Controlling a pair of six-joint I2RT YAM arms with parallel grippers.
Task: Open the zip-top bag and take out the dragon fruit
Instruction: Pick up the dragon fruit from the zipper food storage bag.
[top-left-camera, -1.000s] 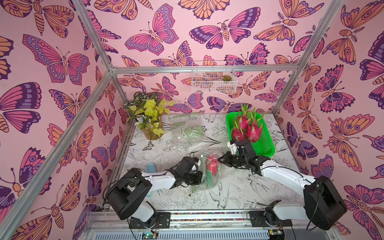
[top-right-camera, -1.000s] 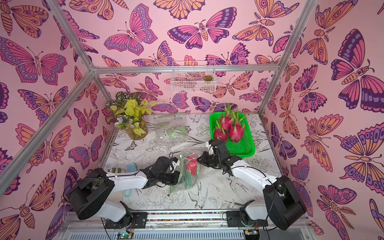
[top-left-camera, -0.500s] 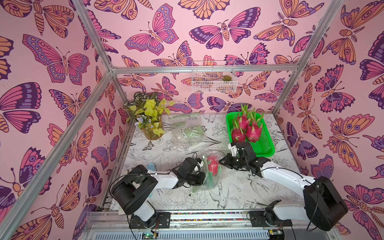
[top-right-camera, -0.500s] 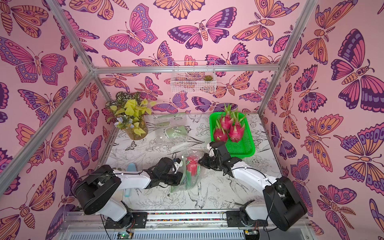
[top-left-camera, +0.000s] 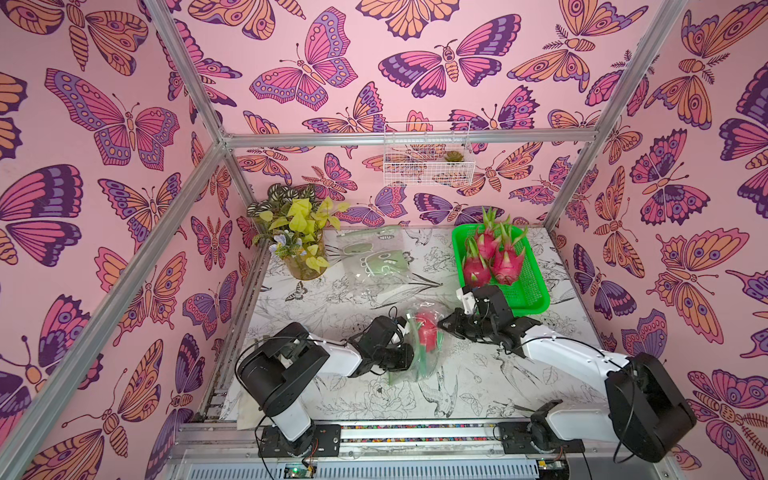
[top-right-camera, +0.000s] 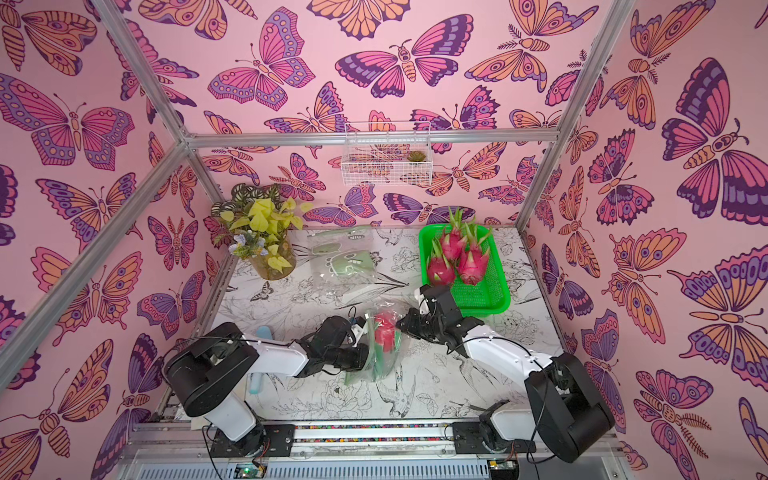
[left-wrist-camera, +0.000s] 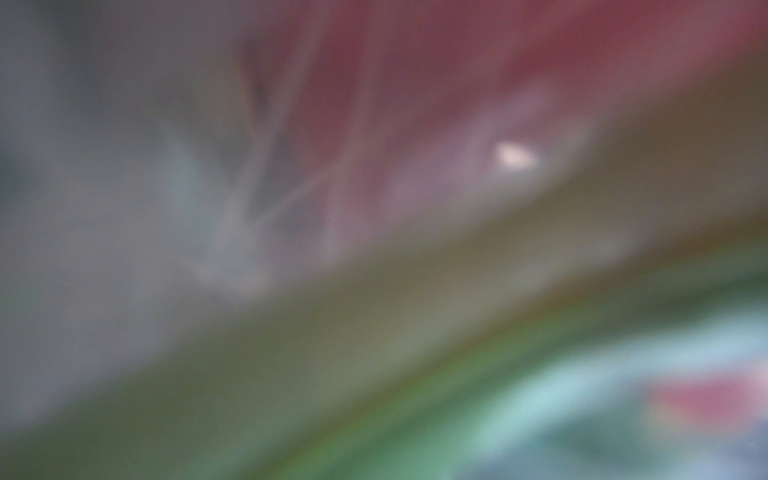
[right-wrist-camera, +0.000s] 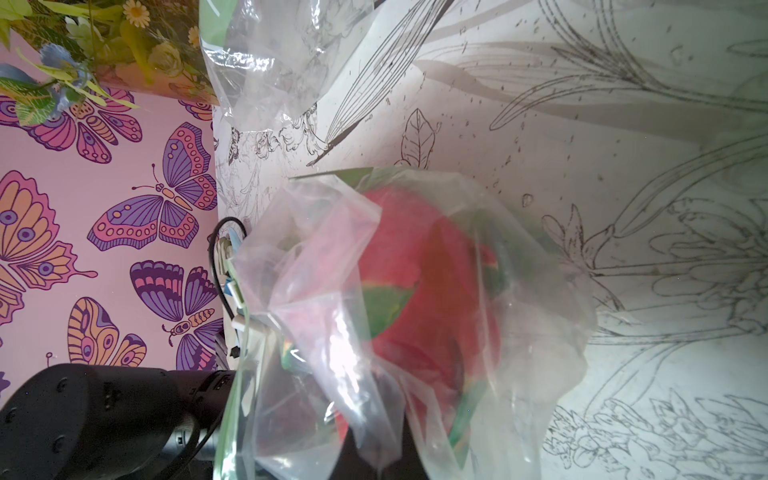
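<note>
**Zip-top bag** (top-left-camera: 433, 357): clear film with green print, crumpled. It slumps on the tabletop (top-left-camera: 478, 386) directly between the two tools. Whether the zip is parted cannot be told.

**Contents:** one red dragon fruit (top-left-camera: 428, 332), inside the film, green scales showing. Its long axis runs across the line joining the two tools, so each tool faces a flank, not an end.

**Left tool** (top-left-camera: 407, 345): set against one side of the bag, tips hidden behind film in both top views. Its wrist view is only a red and green blur, so spread or pinching cannot be told. It is judged the nearer of the two to the fruit, which lies straight ahead of it.

**Right tool** (top-left-camera: 447, 324): jaws pressed together at the opposite side of the bag, up by the crumpled top. In its wrist view the film gathers toward its tips, so it appears to pinch plastic alone. The fruit lies ahead of it, behind a layer of film.

**Elsewhere:** three magenta dragon fruits (top-left-camera: 494, 259) sit in a green tray (top-left-camera: 525, 291), behind and beside the right tool, apart from the bag. Empty printed bags (top-left-camera: 374, 266) lie beyond both tools.

**Judgement:** the fruit is not yet out. The coming move turns on the bag sitting between opposed tools: parting the film would go along the line joining them, and the left arm is better placed to reach the fruit.
</note>
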